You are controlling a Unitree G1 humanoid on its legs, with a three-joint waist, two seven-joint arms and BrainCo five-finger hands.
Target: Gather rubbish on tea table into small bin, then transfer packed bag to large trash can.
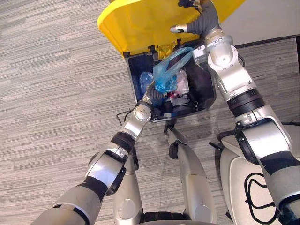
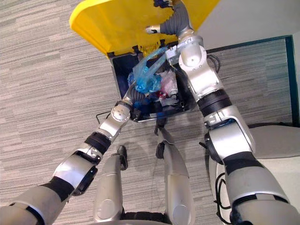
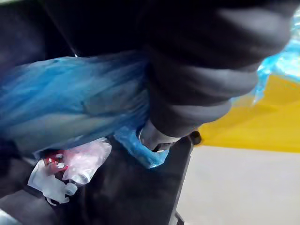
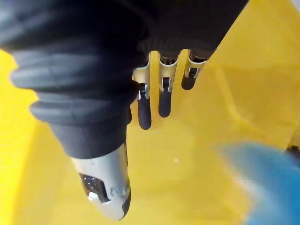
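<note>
Left eye view, blue bag [image 1: 169, 70]: a translucent blue plastic bag in the open mouth of the large trash can [image 1: 206, 96]. Its lower part is inside the can and its crumpled top rises above the rim towards the lid.
Left hand [image 1: 153, 97]: at the near rim of the can, pressed against the underside of the blue bag. In the left wrist view the dark ribbed cover is sunk into the blue plastic, so I cannot tell whether the hand grips the bag.
Other rubbish: a clear pinkish plastic wrapper [image 3: 86, 161] and white scraps lie in the can just below the bag.
Writing: a small red label [image 3: 55, 161] is on that rubbish, its print too blurred to read.
Trash can: dark body, its inside partly hidden by the bag and the arms.
Yellow lid [image 1: 136, 23]: swung up and back behind the opening, its far edge cut off by the picture's edge.
Right hand [image 4: 164, 91]: raised to the lid's underside, fingers straight and spread, resting open against the yellow surface.
Floor: grey striped carpet [image 1: 56, 93] around the can.
</note>
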